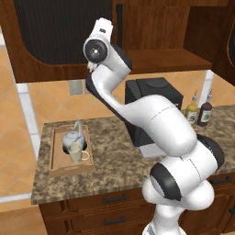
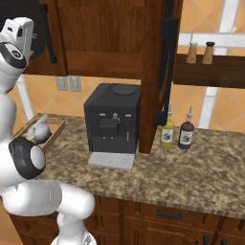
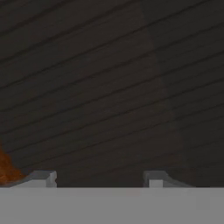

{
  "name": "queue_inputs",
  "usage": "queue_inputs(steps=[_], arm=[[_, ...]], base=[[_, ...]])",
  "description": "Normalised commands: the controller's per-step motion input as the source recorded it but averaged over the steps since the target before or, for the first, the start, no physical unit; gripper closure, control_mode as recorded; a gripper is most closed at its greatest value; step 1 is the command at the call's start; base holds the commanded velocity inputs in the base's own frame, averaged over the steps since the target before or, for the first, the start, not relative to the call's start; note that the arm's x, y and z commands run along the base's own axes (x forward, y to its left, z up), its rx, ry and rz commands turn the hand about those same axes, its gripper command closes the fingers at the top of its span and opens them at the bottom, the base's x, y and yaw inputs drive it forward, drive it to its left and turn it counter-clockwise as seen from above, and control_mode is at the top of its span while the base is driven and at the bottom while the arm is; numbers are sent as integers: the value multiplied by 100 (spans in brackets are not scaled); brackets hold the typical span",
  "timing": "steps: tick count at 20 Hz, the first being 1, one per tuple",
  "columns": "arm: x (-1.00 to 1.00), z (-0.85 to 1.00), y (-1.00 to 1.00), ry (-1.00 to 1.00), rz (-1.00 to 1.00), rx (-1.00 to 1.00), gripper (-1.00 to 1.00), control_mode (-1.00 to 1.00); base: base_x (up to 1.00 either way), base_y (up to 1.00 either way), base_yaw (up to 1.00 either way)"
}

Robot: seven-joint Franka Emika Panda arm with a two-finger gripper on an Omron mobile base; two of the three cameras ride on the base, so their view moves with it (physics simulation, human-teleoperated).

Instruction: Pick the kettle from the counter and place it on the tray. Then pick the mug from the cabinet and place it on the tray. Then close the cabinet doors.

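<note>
The light-wood tray (image 1: 57,164) lies at the left end of the granite counter (image 1: 124,158). In it stand the silver kettle (image 1: 73,136) and, touching its front, the cream mug (image 1: 78,153). The cabinet (image 1: 165,59) is open, its shelf bare. Its left door (image 1: 55,32) is swung out to the left, and the right door (image 2: 153,72) is swung out, seen edge-on. My arm is raised with the hand against the left door. In the hand view my gripper (image 3: 98,178) is open, close to the door's black ribbed panel, with nothing between its fingertips (image 3: 43,177).
A black coffee machine (image 1: 151,98) stands on the counter below the cabinet. Two bottles (image 1: 198,111) stand to its right. Two shakers (image 2: 200,52) sit on a wall shelf at the far right. Dark drawers (image 1: 114,198) run under the counter.
</note>
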Motion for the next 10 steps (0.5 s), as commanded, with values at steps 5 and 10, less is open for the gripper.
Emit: queue_inputs(steps=[5,10], arm=[[96,-68,0,-6,20,0,-100,-100],[6,-97,-2,-45,11,-1,-100,-100]], base=[[0,0,0],[0,0,0]])
